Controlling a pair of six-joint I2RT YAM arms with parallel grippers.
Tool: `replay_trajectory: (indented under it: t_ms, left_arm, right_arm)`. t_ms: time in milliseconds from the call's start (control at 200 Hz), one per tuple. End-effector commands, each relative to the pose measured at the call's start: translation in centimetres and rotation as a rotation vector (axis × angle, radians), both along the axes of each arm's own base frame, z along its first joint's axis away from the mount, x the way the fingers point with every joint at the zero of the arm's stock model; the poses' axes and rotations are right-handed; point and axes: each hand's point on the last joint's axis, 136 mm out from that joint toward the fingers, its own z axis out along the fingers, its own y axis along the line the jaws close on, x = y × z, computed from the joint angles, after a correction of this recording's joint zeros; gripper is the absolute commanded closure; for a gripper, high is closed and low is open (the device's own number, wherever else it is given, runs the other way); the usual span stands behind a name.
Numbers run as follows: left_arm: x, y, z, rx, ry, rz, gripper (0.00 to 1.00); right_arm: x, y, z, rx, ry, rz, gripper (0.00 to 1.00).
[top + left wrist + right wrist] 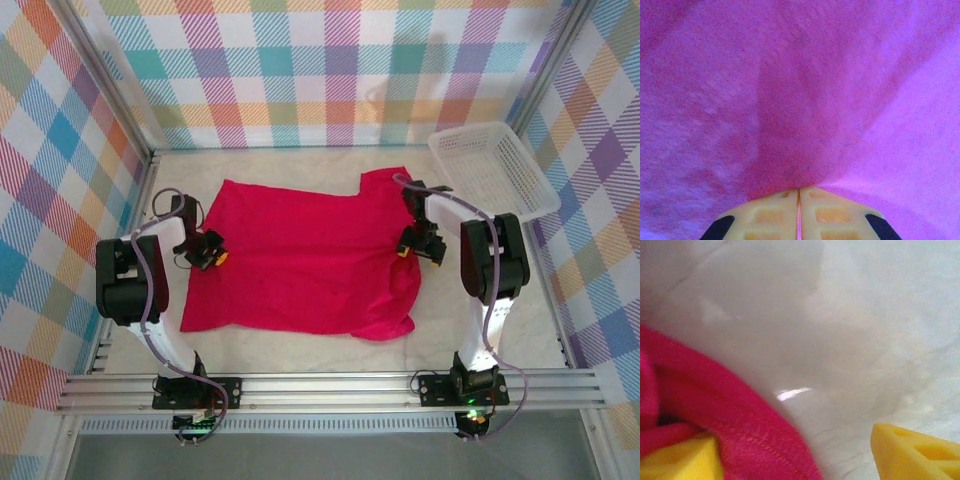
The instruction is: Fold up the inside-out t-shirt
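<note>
You have no fold yet: left end effector point(799, 199) pinches the spread t-shirt point(300, 255), right end effector point(795, 455) gapes at its opposite edge.

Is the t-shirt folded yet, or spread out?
Spread out: the t-shirt lies wide and mostly flat on the table, with no clear fold. The left gripper pinches it in from one edge; the right gripper is open at the opposite edge.

Top view: bright, even, diffuse light, faint shadows on the table point(300, 355). Left wrist: inside-out t-shirt point(800, 100) tinted magenta, soft. Right wrist: blurred; white glare streak point(792, 394) on table.
</note>
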Motion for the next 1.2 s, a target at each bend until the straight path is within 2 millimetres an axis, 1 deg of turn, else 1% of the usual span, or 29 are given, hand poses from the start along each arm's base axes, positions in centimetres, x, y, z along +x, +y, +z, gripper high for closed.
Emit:
replay_trajectory:
  t_ms: [0, 105, 200, 295, 390, 455, 520, 565, 650, 715, 775, 815, 860, 915, 975, 1055, 1095, 1110, 1145, 1195]
  left_arm:
    - [-1.3, 1.9, -0.4, 0.024, 0.038, 0.047, 0.91]
    - [-1.5, 2.6, -0.8, 0.019, 0.047, 0.067, 0.93]
    - [-1.4, 2.6, -0.5, 0.023, 0.033, 0.070, 0.93]
    - [-1.2, 2.6, 0.0, 0.016, 0.014, 0.074, 0.93]
    - [-0.7, 1.8, 1.1, -0.007, -0.028, 0.071, 0.93]
    - [-0.3, 0.8, 2.2, -0.011, -0.059, 0.046, 0.92]
    - [-0.3, -0.4, 3.4, 0.009, -0.084, 0.009, 0.92]
    - [-0.4, -1.2, 4.4, 0.030, -0.104, -0.015, 0.91]
    - [-0.9, -2.4, 5.8, 0.058, -0.140, -0.060, 0.89]
    - [-1.2, -3.1, 6.4, 0.056, -0.155, -0.088, 0.88]
    - [-1.3, -3.5, 6.3, 0.036, -0.155, -0.099, 0.87]
    - [-1.3, -3.7, 5.8, 0.025, -0.146, -0.103, 0.87]
    - [-1.1, -3.9, 5.3, 0.013, -0.132, -0.101, 0.87]
    - [-0.8, -4.1, 4.5, -0.005, -0.118, -0.098, 0.87]
    - [-0.2, -4.4, 3.6, -0.026, -0.107, -0.088, 0.87]
    - [0.9, -4.4, 2.4, -0.033, -0.091, -0.073, 0.87]
    - [1.6, -4.5, 1.4, -0.038, -0.073, -0.065, 0.87]
    - [2.0, -4.5, 1.3, -0.040, -0.075, -0.063, 0.87]
    - [2.6, -4.5, 0.2, -0.044, -0.053, -0.053, 0.87]
    - [4.1, -4.5, -0.7, -0.046, -0.044, -0.046, 0.88]
  right_arm:
    - [-1.0, -3.8, 1.3, -0.077, 0.009, -0.102, 0.28]
    - [-1.1, -5.3, 1.9, -0.100, 0.016, -0.120, 0.28]
    - [-1.2, -6.3, 2.4, -0.118, 0.022, -0.129, 0.28]
    - [-0.8, -6.4, 3.1, -0.105, 0.000, -0.130, 0.29]
    - [-0.4, -5.5, 4.3, -0.051, -0.033, -0.122, 0.31]
    - [-0.4, -3.8, 5.4, 0.011, -0.072, -0.100, 0.31]
    - [-0.7, -1.1, 6.6, 0.078, -0.111, -0.053, 0.30]
    - [-1.4, 1.1, 7.3, 0.124, -0.124, -0.013, 0.29]
    - [-3.5, 5.1, 8.0, 0.199, -0.130, 0.045, 0.29]
    - [-5.2, 7.9, 7.8, 0.260, -0.138, 0.083, 0.28]
    - [-6.4, 10.0, 7.0, 0.341, -0.119, 0.084, 0.28]
    - [-6.8, 10.9, 6.3, 0.377, -0.109, 0.078, 0.28]
    - [-7.0, 11.3, 5.3, 0.385, -0.100, 0.070, 0.28]
    - [-6.6, 11.5, 4.3, 0.381, -0.088, 0.066, 0.28]
    - [-5.6, 11.5, 3.5, 0.355, -0.085, 0.075, 0.29]
    - [-3.3, 11.6, 2.8, 0.314, -0.097, 0.094, 0.29]
    - [-2.1, 11.7, 2.3, 0.300, -0.095, 0.096, 0.29]
    - [-1.6, 11.6, 2.1, 0.295, -0.097, 0.094, 0.29]
    - [-0.4, 11.7, 1.6, 0.289, -0.097, 0.093, 0.29]
    - [1.4, 11.5, 0.9, 0.270, -0.095, 0.087, 0.29]
